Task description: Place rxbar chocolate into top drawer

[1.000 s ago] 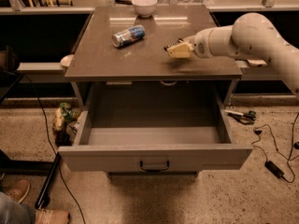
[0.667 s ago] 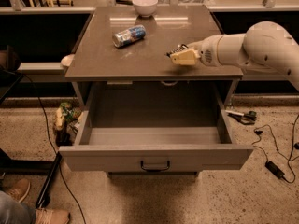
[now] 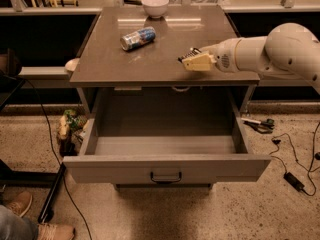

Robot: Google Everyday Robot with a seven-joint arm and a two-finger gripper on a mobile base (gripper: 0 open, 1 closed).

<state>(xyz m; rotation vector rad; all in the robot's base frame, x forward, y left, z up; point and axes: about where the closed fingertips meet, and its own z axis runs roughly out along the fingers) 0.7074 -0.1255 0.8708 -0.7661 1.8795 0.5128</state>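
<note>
- Cream-coloured two-finger gripper (image 3: 192, 60) hovers above the right front corner of the grey bench top (image 3: 145, 61), pinching the small black-wrapped rxbar chocolate (image 3: 186, 56).
- Wide grey top drawer (image 3: 110, 167) stands pulled out below the front edge.
- Blue-and-silver drink can (image 3: 138, 38) lies on its side left of the middle of the bench top.

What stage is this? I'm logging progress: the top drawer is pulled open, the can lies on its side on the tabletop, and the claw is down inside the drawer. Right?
Not quite. The camera view shows the claw over the right side of the tabletop, gripping the rxbar chocolate, not inside the top drawer. The rest is right.
</note>
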